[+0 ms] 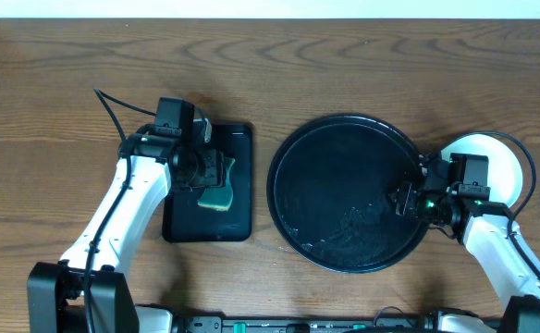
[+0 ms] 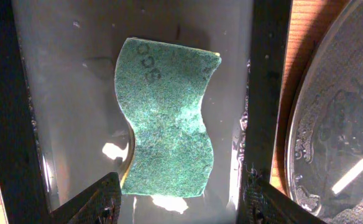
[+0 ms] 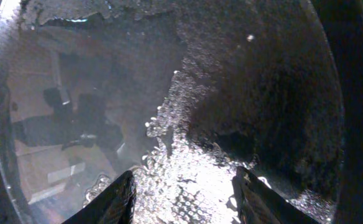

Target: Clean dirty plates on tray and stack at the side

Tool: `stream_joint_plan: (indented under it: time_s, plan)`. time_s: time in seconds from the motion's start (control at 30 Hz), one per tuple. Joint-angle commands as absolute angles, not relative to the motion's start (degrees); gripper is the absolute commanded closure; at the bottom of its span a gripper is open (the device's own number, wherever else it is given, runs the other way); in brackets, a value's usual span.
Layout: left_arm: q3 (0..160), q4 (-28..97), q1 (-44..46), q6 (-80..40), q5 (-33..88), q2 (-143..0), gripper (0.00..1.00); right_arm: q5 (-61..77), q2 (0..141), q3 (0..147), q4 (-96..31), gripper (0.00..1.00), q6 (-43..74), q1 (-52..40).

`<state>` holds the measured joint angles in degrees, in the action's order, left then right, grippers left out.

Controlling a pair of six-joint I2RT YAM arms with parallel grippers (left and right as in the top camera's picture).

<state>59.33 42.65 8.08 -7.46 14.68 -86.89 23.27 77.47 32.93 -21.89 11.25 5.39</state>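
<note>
Left gripper (image 2: 183, 202) gapes empty over the sponge (image 2: 166, 118) on the rectangular tray (image 1: 238, 139); right gripper (image 3: 184, 199) likewise over the wet tray (image 1: 335, 176). Plates (image 1: 497, 157) sit beside it, half-hidden by my arm; I can't count them.

Brown wood-grain table (image 1: 344, 65), seen from above.

- Large round glossy black tray (image 1: 335, 166) with raised rim, right of centre. No plates on it. Wet sheen and foamy droplets across its lower half.
- Smaller rectangular black tray (image 1: 238, 220) just left of it, not touching.
- Green scouring sponge (image 1: 218, 196) lies on the rectangular tray, left gripper (image 1: 214, 174) directly over its upper edge. Finger gap unreadable from this angle.
- Right gripper (image 1: 404, 196) sits over the round tray's right rim.
- Pale round plastic plates (image 1: 492, 153) just right of the round tray, partly hidden by the right arm. Count unclear.
</note>
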Motion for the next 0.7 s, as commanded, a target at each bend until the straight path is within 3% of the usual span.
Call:
stream_joint_plan:
  time_s: [0.0,0.33,0.5,0.67]
  plan:
    - [59.8,42.8,8.1,-7.5,14.3,-86.9,0.36,26.3,77.6,32.5,-21.3,0.51,10.6,4.8]
    - [59.8,42.8,8.1,-7.6,14.3,-86.9,0.36,26.9,77.5,33.3,-20.7,0.54,8.5,4.9]
    - [59.9,42.8,8.1,-7.6,14.3,-86.9,0.36,12.3,77.4,44.8,-37.1,0.51,8.5,4.9]
    - [59.8,42.8,8.1,-7.6,14.3,-86.9,0.36,6.2,77.6,45.3,-40.8,0.51,11.2,4.9]
